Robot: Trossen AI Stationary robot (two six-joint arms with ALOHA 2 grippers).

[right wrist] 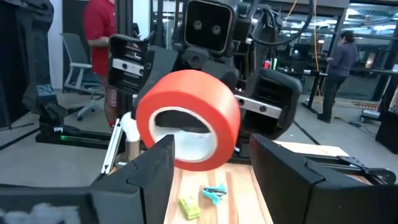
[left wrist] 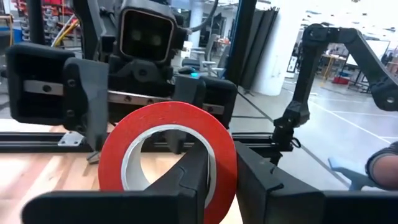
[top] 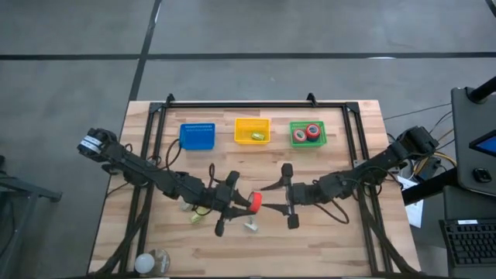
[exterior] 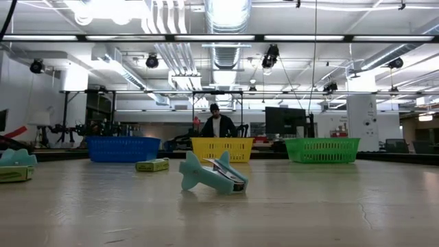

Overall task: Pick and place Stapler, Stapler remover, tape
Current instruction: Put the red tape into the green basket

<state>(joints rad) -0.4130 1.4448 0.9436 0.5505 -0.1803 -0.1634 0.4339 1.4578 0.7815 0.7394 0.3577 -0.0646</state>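
Tape is what both arms are busy with: one red roll (top: 255,202) hangs in the air over the middle of the desk (top: 341,240), caught between the two arms where they meet. The left gripper (left wrist: 222,180) has its fingers clamped on the roll's band, one finger poking through the pale centre hole and the other outside against the red rim, as its own wrist view shows. The right gripper (right wrist: 211,168) faces it from the other side with its fingers spread wide, one on each side of the roll and not pressing on it. So the roll lies straight ahead of the right fingers, and its hole runs roughly along the line between the two arms; I'd judge this to be a hand-over in mid-air, and the thing that matters is that the right fingers close across the roll's width before the left ones let go. At the far edge of the desk stand three small baskets in a row: a blue basket (top: 197,137), a yellow basket (top: 252,130) and a green basket (top: 308,133). The green one already holds a few red rolls and sits on the right arm's side, so that arm is the nearer one for carrying this roll there. Down on the desk below the arms lie a pale teal stapler (exterior: 211,174) remover and a small yellow-green piece (exterior: 151,165), both well apart from the baskets.
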